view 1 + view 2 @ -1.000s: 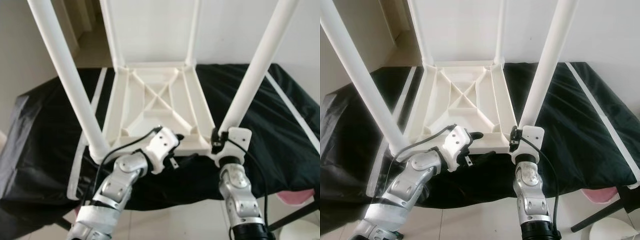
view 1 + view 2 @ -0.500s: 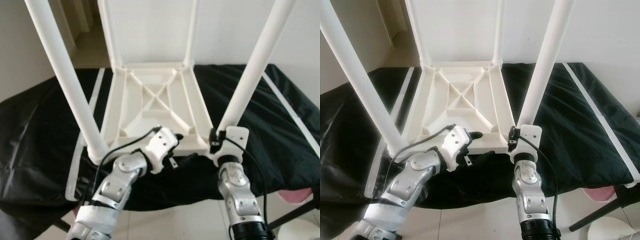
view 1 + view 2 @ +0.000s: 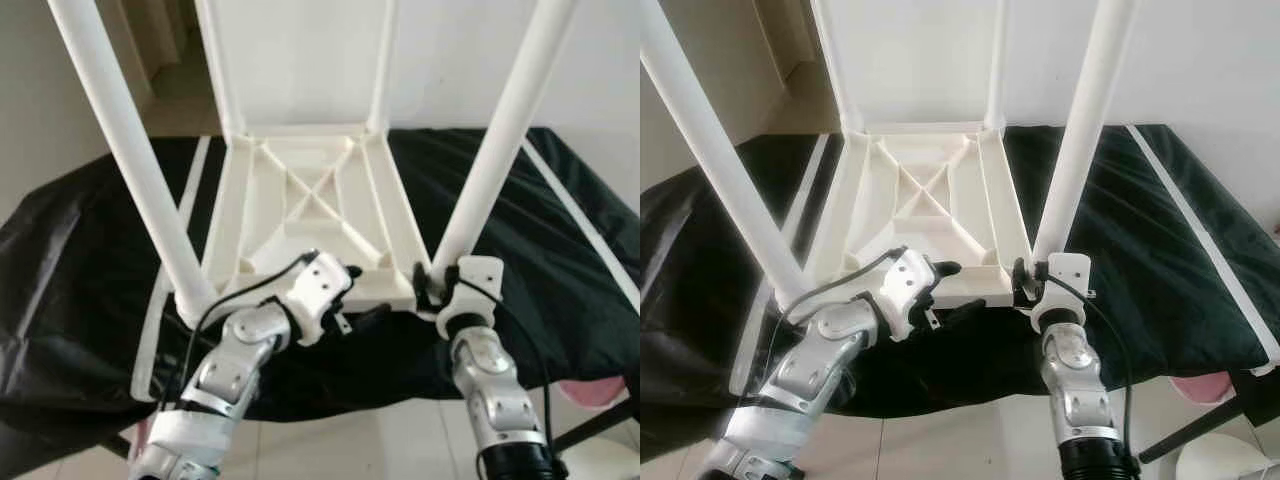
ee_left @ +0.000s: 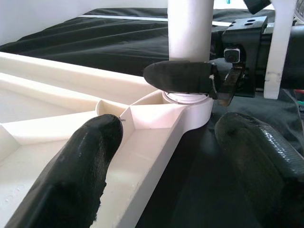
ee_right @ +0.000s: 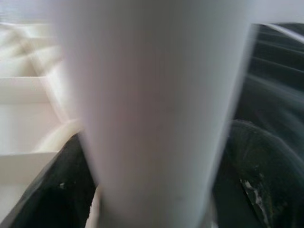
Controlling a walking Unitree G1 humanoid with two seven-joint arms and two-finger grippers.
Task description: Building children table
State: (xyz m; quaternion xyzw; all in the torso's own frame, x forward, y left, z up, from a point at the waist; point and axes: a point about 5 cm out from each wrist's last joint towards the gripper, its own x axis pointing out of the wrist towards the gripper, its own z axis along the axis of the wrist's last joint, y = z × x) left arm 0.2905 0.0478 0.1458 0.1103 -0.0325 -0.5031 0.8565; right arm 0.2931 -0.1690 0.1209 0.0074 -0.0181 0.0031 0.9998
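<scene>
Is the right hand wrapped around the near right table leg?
Yes, the right hand has one black finger on each side of the white table leg, low down by its socket.

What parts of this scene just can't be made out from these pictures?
- Tops of the white legs: cut off by the upper edge in both eye views.
- Right tool grip on the near right leg: the right wrist view is blurred, the leg covering the gap.
- Pink thing: cut by the black cloth.

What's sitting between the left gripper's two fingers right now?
In the left wrist view, the near edge rail of the upturned table top lies between the left gripper fingers, which stand open around it.
</scene>
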